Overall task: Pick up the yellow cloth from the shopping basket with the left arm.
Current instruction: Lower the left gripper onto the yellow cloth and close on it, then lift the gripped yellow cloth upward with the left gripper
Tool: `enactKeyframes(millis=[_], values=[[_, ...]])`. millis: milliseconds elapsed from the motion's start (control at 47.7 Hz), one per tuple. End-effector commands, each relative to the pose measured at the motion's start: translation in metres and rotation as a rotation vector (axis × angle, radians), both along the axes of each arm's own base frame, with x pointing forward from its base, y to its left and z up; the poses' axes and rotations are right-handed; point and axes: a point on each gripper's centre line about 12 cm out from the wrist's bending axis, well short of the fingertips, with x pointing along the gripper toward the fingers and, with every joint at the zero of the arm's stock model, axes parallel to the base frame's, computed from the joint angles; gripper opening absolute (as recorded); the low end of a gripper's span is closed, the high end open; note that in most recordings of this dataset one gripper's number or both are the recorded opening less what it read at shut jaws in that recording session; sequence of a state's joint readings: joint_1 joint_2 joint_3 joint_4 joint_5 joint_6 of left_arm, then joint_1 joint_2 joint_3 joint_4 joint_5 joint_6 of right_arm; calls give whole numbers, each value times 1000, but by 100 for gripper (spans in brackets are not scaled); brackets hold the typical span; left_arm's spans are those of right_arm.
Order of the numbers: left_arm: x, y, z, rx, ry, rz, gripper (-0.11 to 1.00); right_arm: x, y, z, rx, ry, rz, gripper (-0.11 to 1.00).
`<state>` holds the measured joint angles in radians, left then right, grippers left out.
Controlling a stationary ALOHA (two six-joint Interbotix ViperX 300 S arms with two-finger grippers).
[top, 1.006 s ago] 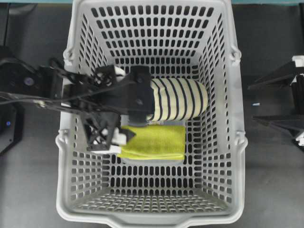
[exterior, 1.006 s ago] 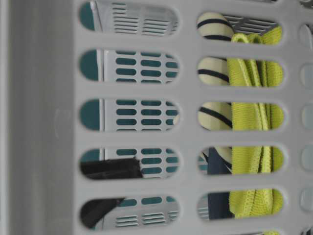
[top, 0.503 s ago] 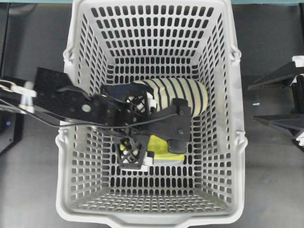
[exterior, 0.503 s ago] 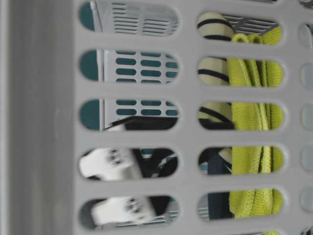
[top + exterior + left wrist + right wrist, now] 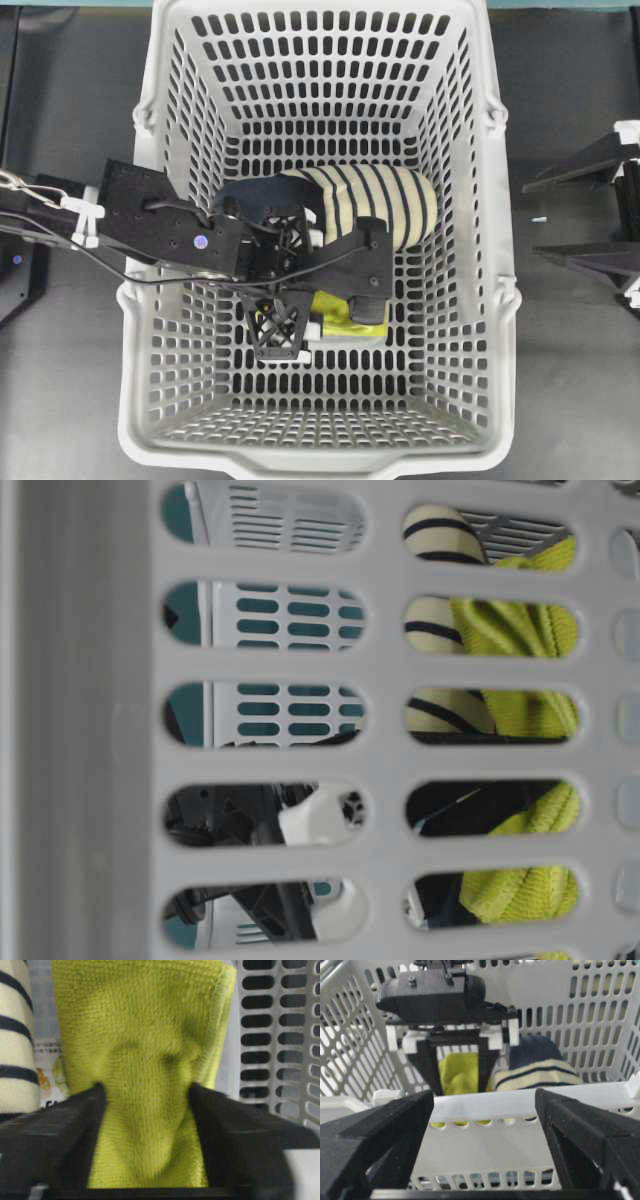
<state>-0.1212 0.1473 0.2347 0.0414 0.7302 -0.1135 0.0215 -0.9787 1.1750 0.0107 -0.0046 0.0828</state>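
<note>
Right now I see my left arm [image 5: 160, 225], black with cables and a blue dot, reaching over the rim of the large light grey perforated plastic basket [image 5: 500, 300] and angling down to its floor. Its lattice-patterned left tool [image 5: 145, 1135] has both fingers [image 5: 55, 1135] pressed into the small yellow-green terry cloth [image 5: 145, 1035], bunching a ridge of fabric between them. That cloth lies on a clear plastic container in the basket, just beside a rolled navy and cream striped fabric [image 5: 385, 205]. My right tool [image 5: 482, 1125] sits outside the basket, at about the height of its rim, fingers spread wide with nothing between them.
</note>
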Motion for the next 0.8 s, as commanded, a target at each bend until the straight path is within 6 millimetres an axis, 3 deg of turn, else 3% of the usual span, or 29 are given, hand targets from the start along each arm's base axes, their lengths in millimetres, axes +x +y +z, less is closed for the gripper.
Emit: enactKeyframes(millis=[0,126,231,377,629,776], values=[[-1,0,6,1,-13,-1,44,2,-1,8,3,-18,-8,78],[1,0,18,-2,-41,-1,14,2,-2,9,6,-18,-12,78],[4,0,38,-7,-77,1,14,2,-2,9,3,-21,-11,78],[7,0,82,-10,-113,6,14,2,-2,9,5,-21,-12,78],[4,-1,177,-20,-179,15,14,-1,-2,13,7,-41,-12,78],[1,0,205,-21,-183,20,14,-2,-2,14,5,-46,-12,78]])
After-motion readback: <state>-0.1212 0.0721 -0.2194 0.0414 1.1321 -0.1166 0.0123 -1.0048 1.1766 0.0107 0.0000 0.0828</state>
